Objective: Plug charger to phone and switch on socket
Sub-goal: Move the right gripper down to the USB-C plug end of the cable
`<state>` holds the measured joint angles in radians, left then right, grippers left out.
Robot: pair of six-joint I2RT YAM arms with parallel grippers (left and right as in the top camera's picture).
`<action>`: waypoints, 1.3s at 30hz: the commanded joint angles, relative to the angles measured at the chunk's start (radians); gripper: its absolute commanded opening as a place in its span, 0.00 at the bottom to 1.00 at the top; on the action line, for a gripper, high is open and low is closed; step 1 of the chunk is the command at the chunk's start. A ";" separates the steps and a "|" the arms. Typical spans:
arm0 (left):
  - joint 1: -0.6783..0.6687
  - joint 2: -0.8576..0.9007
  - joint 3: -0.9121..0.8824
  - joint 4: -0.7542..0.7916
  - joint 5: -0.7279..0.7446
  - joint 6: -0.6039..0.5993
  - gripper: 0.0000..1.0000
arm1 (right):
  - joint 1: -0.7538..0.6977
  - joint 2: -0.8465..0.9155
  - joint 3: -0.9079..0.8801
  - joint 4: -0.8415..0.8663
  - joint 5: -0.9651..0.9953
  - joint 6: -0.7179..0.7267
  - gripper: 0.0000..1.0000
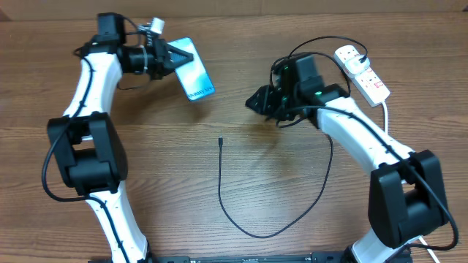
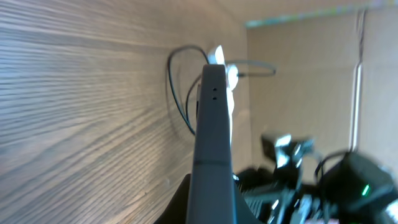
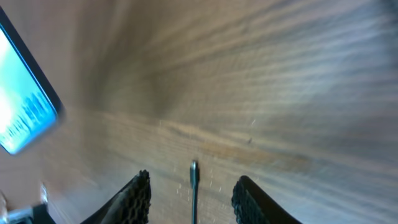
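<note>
My left gripper (image 1: pixel 167 57) is shut on the phone (image 1: pixel 194 74) and holds it off the table at the back left, its light blue screen facing up. In the left wrist view the phone (image 2: pixel 213 124) shows edge-on, rising out of the gripper (image 2: pixel 211 196). The charger's black cable (image 1: pixel 241 223) loops over the table, and its connector tip (image 1: pixel 220 140) lies free at the centre. My right gripper (image 1: pixel 256 101) hovers right of the phone, open. In the right wrist view the tip (image 3: pixel 194 167) shows between its spread fingers (image 3: pixel 138 193), untouched. The socket (image 1: pixel 362 71) lies at the back right.
The thick white cord (image 1: pixel 385 111) runs from the socket along the right arm. The phone (image 3: pixel 25 102) sits at the left edge of the right wrist view. A cardboard wall (image 2: pixel 298 74) stands behind the table.
</note>
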<state>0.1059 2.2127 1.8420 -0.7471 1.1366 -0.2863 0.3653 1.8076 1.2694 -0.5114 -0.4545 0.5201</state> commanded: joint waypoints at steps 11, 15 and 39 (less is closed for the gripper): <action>0.130 -0.009 0.019 0.094 0.144 -0.291 0.04 | 0.165 0.037 0.013 -0.097 0.170 0.055 0.33; 0.134 -0.009 0.019 0.101 0.154 -0.298 0.04 | 0.193 0.104 0.070 -0.129 0.177 0.048 0.33; 0.136 -0.009 0.019 0.100 0.203 -0.297 0.04 | 0.335 0.360 0.277 -0.222 0.295 0.015 0.33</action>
<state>0.2382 2.2127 1.8420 -0.6502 1.2686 -0.5709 0.6949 2.1403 1.5188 -0.7406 -0.1898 0.5133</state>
